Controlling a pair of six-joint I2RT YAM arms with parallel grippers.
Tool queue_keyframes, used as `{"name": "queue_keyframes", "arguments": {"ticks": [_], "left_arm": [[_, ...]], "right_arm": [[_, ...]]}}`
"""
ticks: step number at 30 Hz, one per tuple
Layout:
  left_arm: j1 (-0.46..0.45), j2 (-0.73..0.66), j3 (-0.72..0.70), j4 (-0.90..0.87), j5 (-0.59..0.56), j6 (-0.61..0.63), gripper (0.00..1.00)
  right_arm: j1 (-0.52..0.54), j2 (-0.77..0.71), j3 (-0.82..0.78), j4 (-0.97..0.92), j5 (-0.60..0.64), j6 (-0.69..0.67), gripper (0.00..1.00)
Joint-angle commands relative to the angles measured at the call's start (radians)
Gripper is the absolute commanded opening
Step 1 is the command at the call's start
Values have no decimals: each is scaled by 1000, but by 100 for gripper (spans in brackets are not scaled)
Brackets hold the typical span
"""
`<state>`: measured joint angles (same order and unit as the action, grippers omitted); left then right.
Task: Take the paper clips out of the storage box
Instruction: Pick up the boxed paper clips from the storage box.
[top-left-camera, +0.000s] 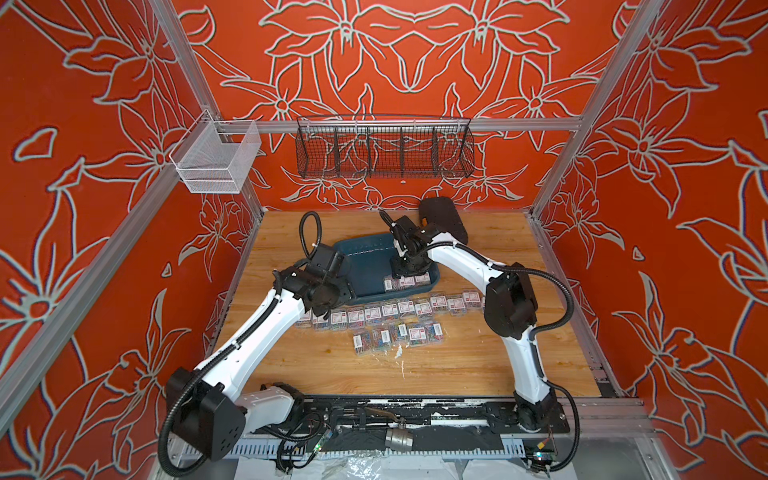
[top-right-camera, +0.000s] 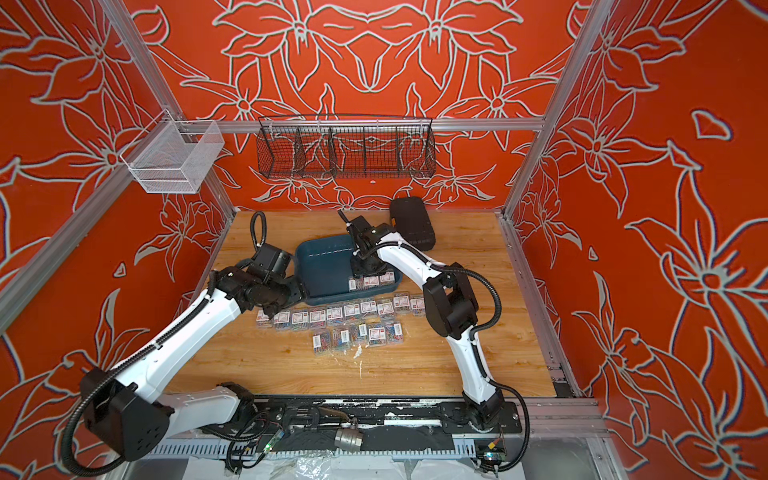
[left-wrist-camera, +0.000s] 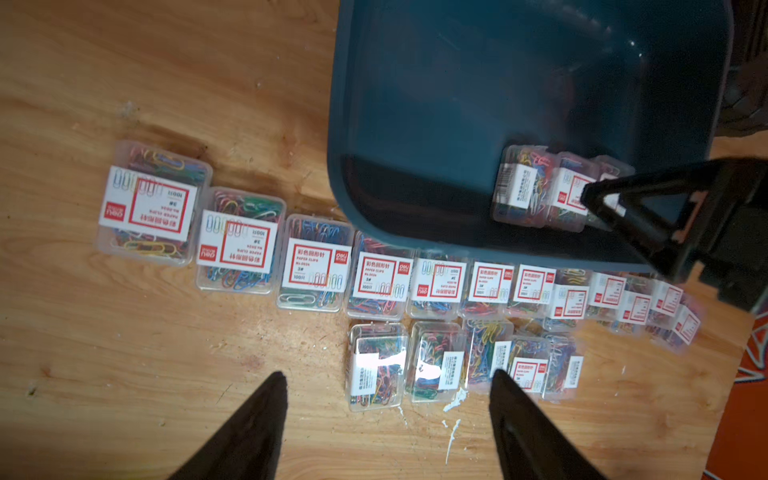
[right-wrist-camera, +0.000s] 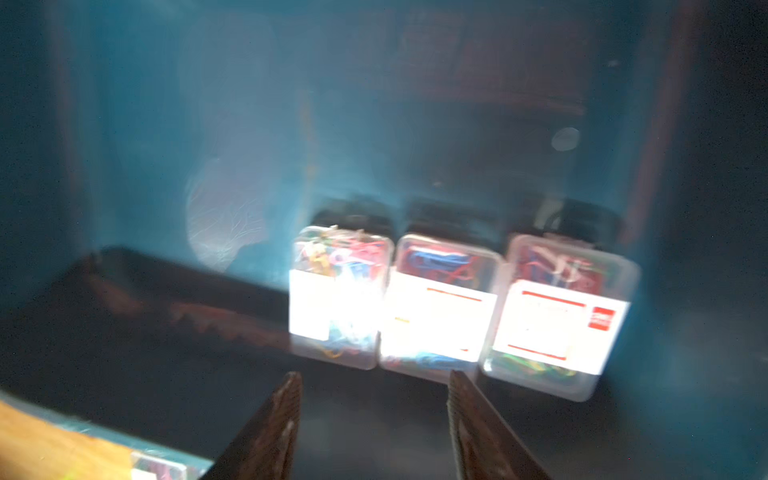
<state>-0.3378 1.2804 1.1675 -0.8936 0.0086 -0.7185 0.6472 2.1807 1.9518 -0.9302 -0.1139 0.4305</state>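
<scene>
While three paper clips (right-wrist-camera: 440, 307) sit just ahead of right gripper (right-wrist-camera: 374, 376), jaws half-open, empty, I must straddle one, close; left gripper (left-wrist-camera: 388, 376) wide.

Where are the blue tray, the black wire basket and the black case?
blue tray (top-left-camera: 365, 257): in a top view, on its bare floor.
black wire basket (top-left-camera: 384, 151): in a top view, on the front mesh.
black case (top-left-camera: 446, 218): in a top view, on its top face.

- The storage box (top-left-camera: 365, 259) sits on the table (top-left-camera: 457, 365), toward the back.
- Three paper clip boxes (top-left-camera: 407, 281) lie side by side in its near right corner.
- Two rows of boxes (top-left-camera: 390, 309) lie just before it.
- The hard case (top-left-camera: 446, 220) lies behind it, rightward.
</scene>
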Motion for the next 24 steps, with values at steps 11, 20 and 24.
{"name": "queue_keyframes", "arguments": {"ticks": [11, 20, 24], "left_arm": [[99, 142, 241, -131, 124, 272, 69], [128, 118, 189, -93, 202, 215, 68], [136, 102, 188, -79, 226, 181, 68]], "right_arm": [[31, 42, -60, 76, -13, 115, 55], [42, 33, -53, 47, 21, 80, 54], [46, 49, -27, 36, 11, 89, 54]]}}
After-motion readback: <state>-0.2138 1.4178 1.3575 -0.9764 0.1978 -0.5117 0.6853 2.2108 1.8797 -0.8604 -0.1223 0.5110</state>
